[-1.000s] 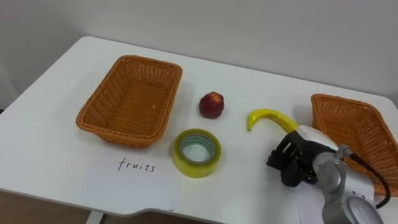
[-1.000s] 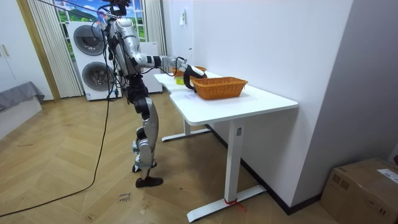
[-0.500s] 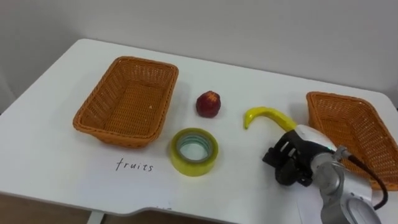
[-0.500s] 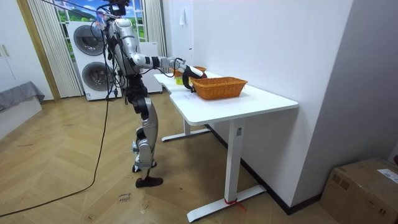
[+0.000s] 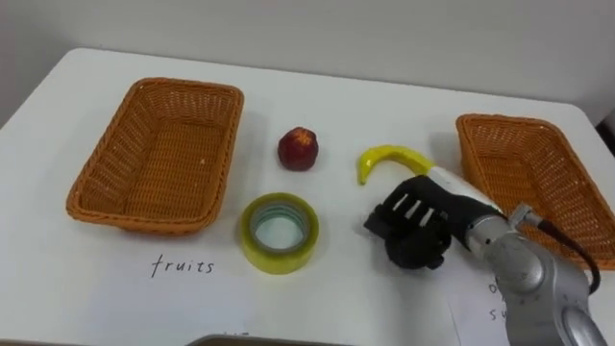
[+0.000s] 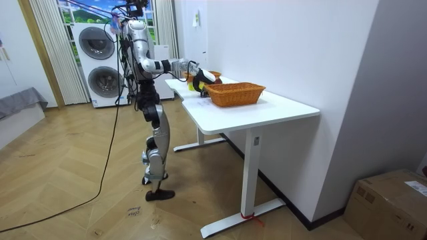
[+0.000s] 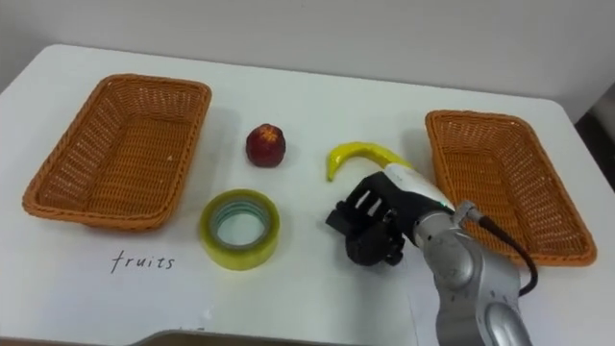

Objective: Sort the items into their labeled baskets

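On the white table lie a red apple, a yellow banana and a roll of yellow tape. An empty wicker basket stands at the left above a handwritten label "fruits". A second empty wicker basket stands at the right. My right hand hovers palm down just below the banana's right end, to the right of the tape. It is partly shut, its fingers curled and holding nothing. In the room view I stand at the table's long front side with the right hand reaching over it.
A sheet of paper with writing lies at the front right, under my right forearm. The wall runs along the table's far edge. Washing machines stand behind me.
The camera has shifted, so the whole scene sits higher and further left. My right hand has moved a little left towards the banana and tape, and its fingers have curled further.
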Available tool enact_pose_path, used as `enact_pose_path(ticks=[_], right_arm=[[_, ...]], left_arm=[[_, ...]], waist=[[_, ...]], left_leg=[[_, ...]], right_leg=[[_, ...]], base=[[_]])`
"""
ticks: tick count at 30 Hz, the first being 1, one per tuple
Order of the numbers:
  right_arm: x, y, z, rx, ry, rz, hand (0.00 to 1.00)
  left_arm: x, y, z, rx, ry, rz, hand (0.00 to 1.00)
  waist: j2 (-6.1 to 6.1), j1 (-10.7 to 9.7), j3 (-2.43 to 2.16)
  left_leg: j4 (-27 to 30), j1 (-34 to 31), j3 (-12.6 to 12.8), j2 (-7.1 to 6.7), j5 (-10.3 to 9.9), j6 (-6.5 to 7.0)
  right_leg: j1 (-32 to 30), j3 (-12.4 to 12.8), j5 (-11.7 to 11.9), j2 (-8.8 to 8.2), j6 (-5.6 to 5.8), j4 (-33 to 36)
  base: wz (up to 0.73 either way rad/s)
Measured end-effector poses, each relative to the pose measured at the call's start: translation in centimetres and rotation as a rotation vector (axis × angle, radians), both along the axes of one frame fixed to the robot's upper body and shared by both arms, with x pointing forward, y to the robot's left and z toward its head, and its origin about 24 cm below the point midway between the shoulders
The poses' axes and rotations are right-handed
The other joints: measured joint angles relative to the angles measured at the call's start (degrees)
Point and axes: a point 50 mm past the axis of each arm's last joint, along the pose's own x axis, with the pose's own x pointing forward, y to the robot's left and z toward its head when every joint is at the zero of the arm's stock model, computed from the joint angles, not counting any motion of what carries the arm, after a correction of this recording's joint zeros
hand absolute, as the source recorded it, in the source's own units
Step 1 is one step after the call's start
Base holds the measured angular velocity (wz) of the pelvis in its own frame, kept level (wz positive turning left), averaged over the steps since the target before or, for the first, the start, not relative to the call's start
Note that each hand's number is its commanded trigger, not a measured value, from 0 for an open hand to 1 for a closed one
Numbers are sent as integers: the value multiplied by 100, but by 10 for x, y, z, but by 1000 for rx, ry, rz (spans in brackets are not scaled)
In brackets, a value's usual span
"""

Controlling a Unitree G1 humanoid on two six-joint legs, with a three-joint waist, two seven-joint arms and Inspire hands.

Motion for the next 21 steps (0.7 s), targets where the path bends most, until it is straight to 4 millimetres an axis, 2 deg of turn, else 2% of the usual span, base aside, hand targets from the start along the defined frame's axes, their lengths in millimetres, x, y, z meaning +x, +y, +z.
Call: enact_pose_path(ticks=[4, 12, 21], right_arm=[[2, -8, 15, 87, -80, -18, 100], [3, -26, 32, 190, -217, -91, 100], [1, -59, 53, 198, -442, -279, 100]], left_arm=[[-8, 2, -1, 0, 25, 15, 0], [-18, 0, -3, -36, 50, 25, 0], [-29, 3, -2, -29, 43, 78, 0]], waist=[[-44, -46, -9], [-12, -144, 7], [-50, -251, -21]], left_leg=[[9, 2, -10, 11, -13, 23], [44, -1, 63, 15, -24, 33], [52, -48, 50, 3, -20, 29]], right_leg=[[23, 3, -1, -18, 2, 1], [25, 20, -1, -23, 4, 10], [-20, 41, -7, -26, 13, -11]], base=[[1], [-4], [0]])
